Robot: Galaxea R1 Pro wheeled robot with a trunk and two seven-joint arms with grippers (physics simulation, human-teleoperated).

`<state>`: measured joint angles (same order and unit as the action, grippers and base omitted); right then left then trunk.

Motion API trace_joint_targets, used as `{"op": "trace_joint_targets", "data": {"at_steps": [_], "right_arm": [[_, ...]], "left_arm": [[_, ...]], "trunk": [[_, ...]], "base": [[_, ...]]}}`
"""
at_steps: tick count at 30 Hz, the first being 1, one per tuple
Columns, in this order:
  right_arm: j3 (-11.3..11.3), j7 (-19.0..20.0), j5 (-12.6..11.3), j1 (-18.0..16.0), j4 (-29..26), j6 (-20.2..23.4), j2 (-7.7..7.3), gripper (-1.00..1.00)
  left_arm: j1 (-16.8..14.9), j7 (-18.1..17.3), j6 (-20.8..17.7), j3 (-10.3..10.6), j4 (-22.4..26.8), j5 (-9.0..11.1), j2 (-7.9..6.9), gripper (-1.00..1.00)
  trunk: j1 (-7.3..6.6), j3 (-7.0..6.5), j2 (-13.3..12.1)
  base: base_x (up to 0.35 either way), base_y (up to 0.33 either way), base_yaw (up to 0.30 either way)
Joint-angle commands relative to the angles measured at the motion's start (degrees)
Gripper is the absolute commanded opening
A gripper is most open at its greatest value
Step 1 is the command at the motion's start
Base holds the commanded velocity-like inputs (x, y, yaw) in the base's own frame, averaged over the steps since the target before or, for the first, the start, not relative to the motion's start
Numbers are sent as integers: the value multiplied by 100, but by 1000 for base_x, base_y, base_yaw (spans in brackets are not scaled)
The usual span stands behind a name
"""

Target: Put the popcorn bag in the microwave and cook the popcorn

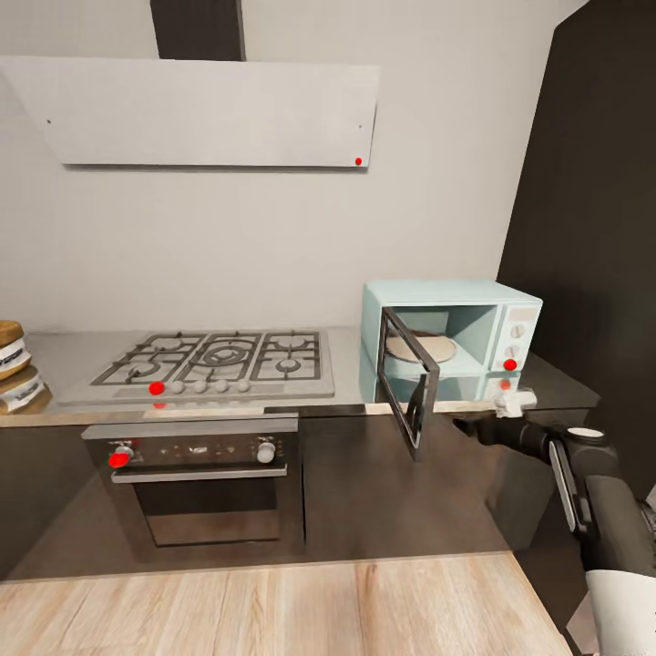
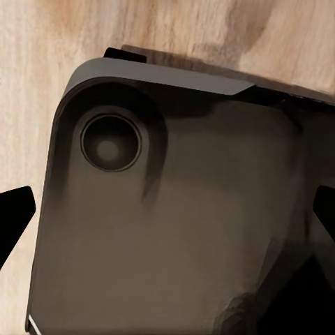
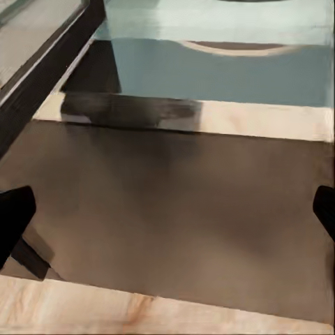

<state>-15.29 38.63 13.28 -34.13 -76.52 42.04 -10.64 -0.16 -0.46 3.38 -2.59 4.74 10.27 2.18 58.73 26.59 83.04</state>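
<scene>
Microwave (image 1: 453, 339) sits on the countertop (image 1: 55, 360) right of the gas hob (image 1: 219, 360), door (image 1: 410, 383) swung open; turntable plate (image 1: 421, 347) bare. Right gripper (image 1: 510, 401) hangs just below the counter edge in front of the microwave; in its wrist view the fingertips (image 3: 14, 216) stand wide apart, nothing between them. Left gripper (image 2: 167, 230): spread, over the robot's own dark body.

Popcorn bag not identifiable; something tan with pale bands (image 1: 14, 364) lies at the far left of the counter. Judged step: door opened, bag fetch pending. Next move needs a shift left.
</scene>
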Motion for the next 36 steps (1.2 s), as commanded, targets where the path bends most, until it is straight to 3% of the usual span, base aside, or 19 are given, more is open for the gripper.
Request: {"op": "trace_joint_targets", "data": {"at_steps": [1,2,4,7,9,10,11,13,14,15,17,20,23,25,28,36], "right_arm": [[-29,-21,173,-5,223,6,-4,100],[-95,-142,376,-6,932,-110,-58,100],[-229,-238,511,-6,1907,-635,-156,100],[-305,-529,552,-6,3006,-1307,-203,100],[-320,-928,562,-6,4172,-1571,-278,100],[-323,-1154,565,-6,5057,-1994,-358,100],[-324,-1411,563,-6,6216,-2757,-436,100],[-312,-1773,562,16,7314,-3632,-510,100],[-305,-2002,560,201,7571,-3994,-503,100],[-301,-2139,555,432,7670,-4163,-497,100],[-293,-2373,547,1239,7800,-4402,-465,100],[-291,-2446,525,1793,7841,-4580,-401,100],[-293,-2471,519,2479,7846,-4802,-84,100],[-294,-2534,523,2679,7851,-4873,70,100],[-291,-2654,523,2764,7853,-4886,156,100],[-322,-2739,493,2780,7846,-4855,173,100]], "left_arm": [[-2,-2,14,-24,0,27,2,100],[-2,0,14,-29,0,29,2,100],[-2,2,14,-25,0,29,2,100],[-2,2,14,-23,0,30,2,100],[-2,-1,14,-23,0,32,2,100],[-2,1,14,-23,-1,31,2,100],[-2,-1,14,-23,0,29,6,100],[-2,0,14,-23,0,28,4,100],[-2,0,14,-23,-2,28,5,100],[-2,1,14,-23,-3,29,7,100],[-2,2,14,-23,-6,29,9,100],[-2,2,14,-23,-8,30,9,100],[-2,2,14,-23,-9,34,3,100],[-2,2,14,-23,-9,34,2,100],[-2,2,14,-23,-9,34,3,100],[-2,2,14,-15,-36,19,17,100]], "trunk": [[0,6,3],[0,6,3],[0,6,3],[0,6,3],[0,6,3],[0,6,3],[0,6,3],[0,6,3],[0,6,3],[0,6,3],[0,6,3],[0,6,3],[0,6,3],[0,6,3],[0,6,3],[0,6,3]], "base": [[0,0,0],[0,0,0],[0,0,0],[0,0,0],[0,0,0],[0,0,0],[0,0,0],[0,0,0],[0,0,0],[0,0,0],[0,0,0],[0,0,0],[0,0,0],[0,0,0],[0,0,0],[0,0,0]]}}
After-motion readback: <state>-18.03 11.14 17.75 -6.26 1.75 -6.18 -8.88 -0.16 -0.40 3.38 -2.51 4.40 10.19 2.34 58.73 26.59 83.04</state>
